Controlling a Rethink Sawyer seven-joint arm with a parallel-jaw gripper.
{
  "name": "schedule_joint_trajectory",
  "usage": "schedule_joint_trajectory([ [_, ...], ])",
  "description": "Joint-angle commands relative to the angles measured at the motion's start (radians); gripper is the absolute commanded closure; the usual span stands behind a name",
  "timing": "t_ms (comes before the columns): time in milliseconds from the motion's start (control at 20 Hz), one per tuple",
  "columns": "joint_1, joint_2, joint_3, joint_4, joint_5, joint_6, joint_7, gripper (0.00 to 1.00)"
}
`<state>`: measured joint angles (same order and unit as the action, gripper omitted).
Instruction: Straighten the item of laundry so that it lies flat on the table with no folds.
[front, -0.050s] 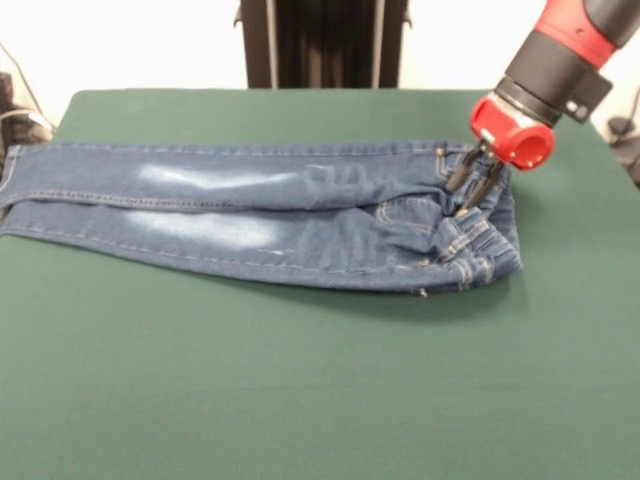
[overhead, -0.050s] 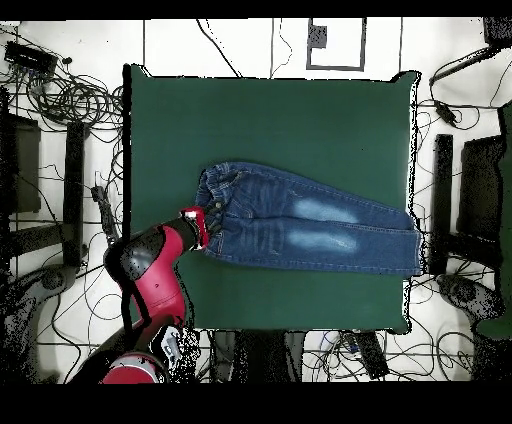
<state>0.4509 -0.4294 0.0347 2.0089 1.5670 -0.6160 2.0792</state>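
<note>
One pair of jeans (front, -0.050s: 260, 215) lies across the counter (front, -0.050s: 300, 390), its leg cuffs reaching the left edge. Wide bare felt lies in front, a narrower strip behind. At the right, the single pincer (front, -0.050s: 476, 186) meets the bunched waistband, prongs wide open; whether it grips cloth is unclear.

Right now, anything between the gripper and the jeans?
Nothing: front view shows the gripper already down on the jeans' waistband.

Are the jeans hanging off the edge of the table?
Yes, the leg ends of the jeans reach past the side edge of the green table.
</note>
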Motion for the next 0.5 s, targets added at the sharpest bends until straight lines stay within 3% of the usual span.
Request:
schedule_joint_trajectory([
  [50,-0.015,0.048,0.043,-0.005,-0.031,0.017,-0.223,0.0],
  [100,-0.015,0.05,0.04,-0.007,-0.043,0.024,-0.213,1.0],
  [500,-0.022,0.075,0.063,-0.04,-0.097,0.068,-0.165,1.0],
])
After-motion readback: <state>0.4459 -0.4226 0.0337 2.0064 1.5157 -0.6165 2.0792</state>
